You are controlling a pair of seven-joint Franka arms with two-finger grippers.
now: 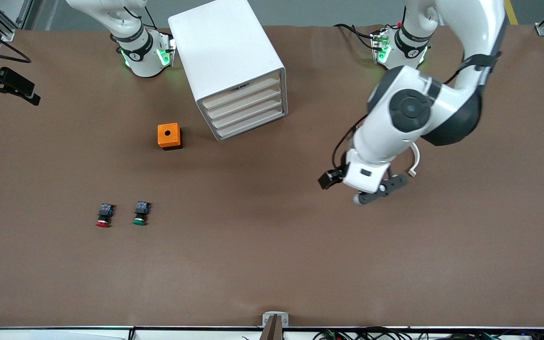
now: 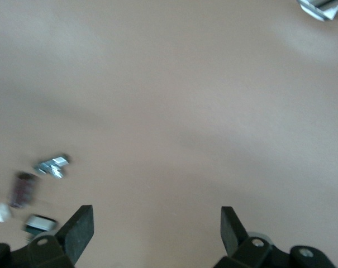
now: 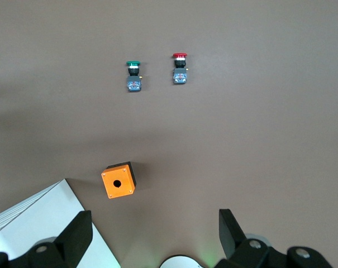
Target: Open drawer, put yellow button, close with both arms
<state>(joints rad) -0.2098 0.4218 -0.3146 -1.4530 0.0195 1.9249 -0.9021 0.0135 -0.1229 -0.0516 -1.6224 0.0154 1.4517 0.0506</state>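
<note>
Drawer (image 1: 242, 91), topmost in the white cabinet (image 1: 225, 52), is shut. Nearer the front camera lie a red button (image 1: 105, 215), a green button (image 1: 140, 213) and an orange box (image 1: 169, 136). No yellow button shows. Right gripper (image 3: 155, 234) hangs high, jaws open; left gripper (image 1: 379, 190) hovers over bare desk (image 1: 272, 264), jaws open.

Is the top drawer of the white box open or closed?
Closed: the top drawer sits flush with the three drawers below it in the cabinet.
</note>
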